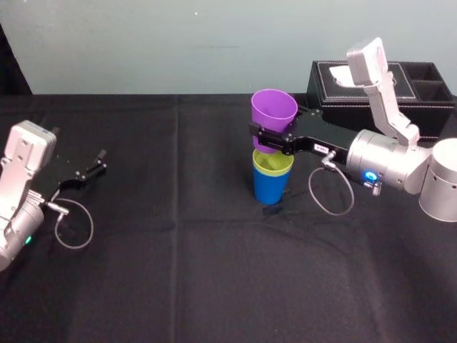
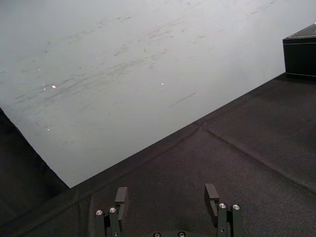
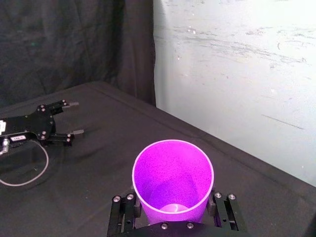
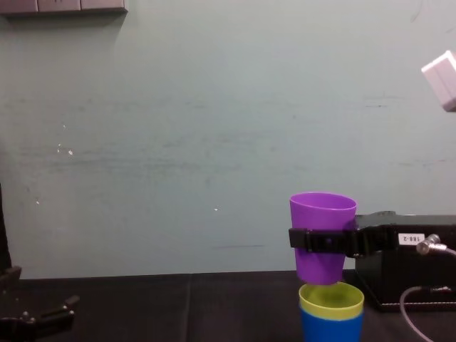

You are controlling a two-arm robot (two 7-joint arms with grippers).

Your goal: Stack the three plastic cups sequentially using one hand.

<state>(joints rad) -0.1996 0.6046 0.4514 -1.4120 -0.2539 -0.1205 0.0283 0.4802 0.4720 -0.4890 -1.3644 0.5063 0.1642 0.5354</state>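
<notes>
Your right end effector (image 1: 268,137) is clamped around the purple cup (image 1: 273,113), right over the yellow-green cup (image 1: 272,164) nested in the blue cup (image 1: 271,190) mid-desk (image 1: 178,271). A black tissue box (image 1: 335,84) stands behind. The left end effector (image 1: 96,163) sits open, far left. The arm's white label (image 4: 412,239) is small but readable.

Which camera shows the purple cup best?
The chest view: the purple cup shows side-on, held by the right hand directly over the yellow-green cup. Head view shows it from above; right wrist view looks into its mouth. Left hand rests open.
</notes>
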